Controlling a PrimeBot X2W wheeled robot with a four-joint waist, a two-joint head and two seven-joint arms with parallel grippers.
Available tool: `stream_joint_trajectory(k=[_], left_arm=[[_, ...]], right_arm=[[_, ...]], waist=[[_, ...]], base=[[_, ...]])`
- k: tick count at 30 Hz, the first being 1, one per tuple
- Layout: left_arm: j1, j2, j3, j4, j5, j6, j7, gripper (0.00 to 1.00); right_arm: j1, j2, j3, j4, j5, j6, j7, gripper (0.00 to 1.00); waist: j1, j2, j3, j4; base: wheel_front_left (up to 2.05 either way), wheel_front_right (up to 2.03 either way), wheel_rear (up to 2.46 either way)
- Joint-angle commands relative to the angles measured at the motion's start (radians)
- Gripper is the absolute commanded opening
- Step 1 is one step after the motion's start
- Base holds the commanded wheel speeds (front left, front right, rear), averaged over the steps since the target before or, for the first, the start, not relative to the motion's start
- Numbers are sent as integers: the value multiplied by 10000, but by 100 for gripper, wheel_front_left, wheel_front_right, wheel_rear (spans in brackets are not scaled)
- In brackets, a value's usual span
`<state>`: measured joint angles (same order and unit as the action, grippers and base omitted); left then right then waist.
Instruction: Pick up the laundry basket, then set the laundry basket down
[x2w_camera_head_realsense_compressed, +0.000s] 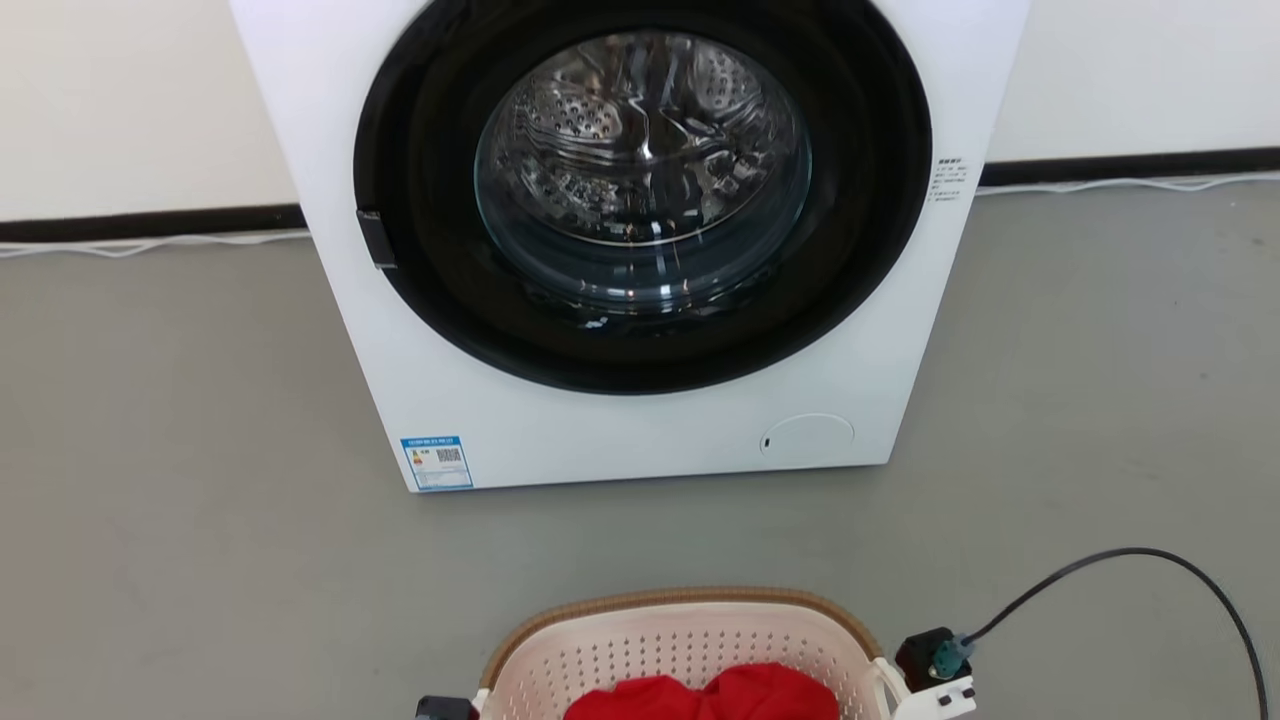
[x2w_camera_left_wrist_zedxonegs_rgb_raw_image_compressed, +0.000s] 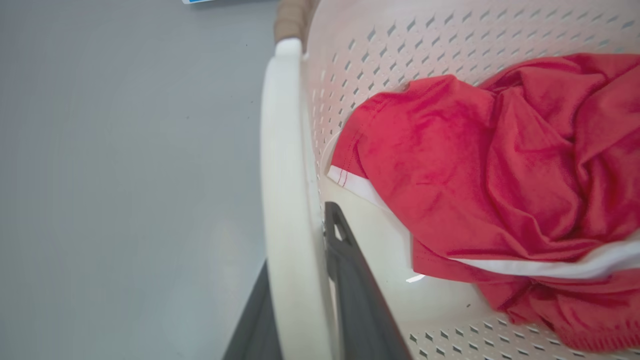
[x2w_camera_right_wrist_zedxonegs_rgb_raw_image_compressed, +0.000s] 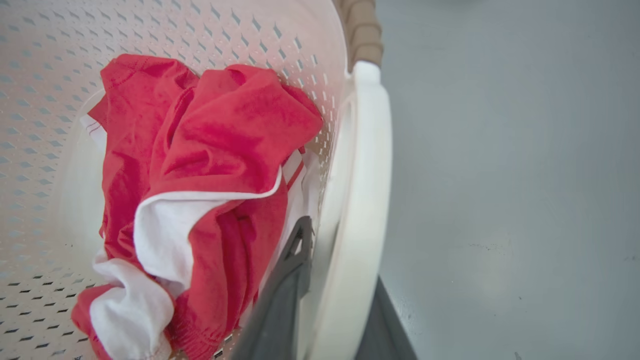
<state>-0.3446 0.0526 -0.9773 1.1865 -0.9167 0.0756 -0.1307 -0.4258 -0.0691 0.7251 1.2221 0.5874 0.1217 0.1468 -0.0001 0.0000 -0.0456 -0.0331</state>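
The laundry basket (x2w_camera_head_realsense_compressed: 680, 640) is cream-white and perforated, with a brown woven-look rim. It sits at the bottom centre of the head view, in front of the washing machine, and holds crumpled red and white clothing (x2w_camera_head_realsense_compressed: 705, 695). My left gripper (x2w_camera_left_wrist_zedxonegs_rgb_raw_image_compressed: 300, 240) is shut on the basket's white left handle (x2w_camera_left_wrist_zedxonegs_rgb_raw_image_compressed: 285, 150), one dark finger (x2w_camera_left_wrist_zedxonegs_rgb_raw_image_compressed: 350, 280) inside the wall and one outside. My right gripper (x2w_camera_right_wrist_zedxonegs_rgb_raw_image_compressed: 345, 255) is shut the same way on the right handle (x2w_camera_right_wrist_zedxonegs_rgb_raw_image_compressed: 367, 165). I cannot tell whether the basket rests on the floor.
A big white front-loading washing machine (x2w_camera_head_realsense_compressed: 640, 420) with its round door shut stands just beyond the basket. Grey floor (x2w_camera_head_realsense_compressed: 180, 480) spreads to both sides. A black cable (x2w_camera_head_realsense_compressed: 1130, 560) loops over the floor from my right wrist. A wall with a dark skirting runs behind.
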Motion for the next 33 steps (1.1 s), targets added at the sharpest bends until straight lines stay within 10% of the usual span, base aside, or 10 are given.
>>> stream_joint_trajectory(k=[1,33], left_arm=[[-156,-24,-12,-184,-48,-216,-58,0],[-390,-24,-1060,11,-1276,-338,-323,0]], right_arm=[[-16,189,406,-373,98,90,196,0],[-513,189,1406,-193,1187,90,-31,0]], waist=[[1,0,-146,-28],[1,0,-200,-381]], base=[[0,0,0],[0,0,0]])
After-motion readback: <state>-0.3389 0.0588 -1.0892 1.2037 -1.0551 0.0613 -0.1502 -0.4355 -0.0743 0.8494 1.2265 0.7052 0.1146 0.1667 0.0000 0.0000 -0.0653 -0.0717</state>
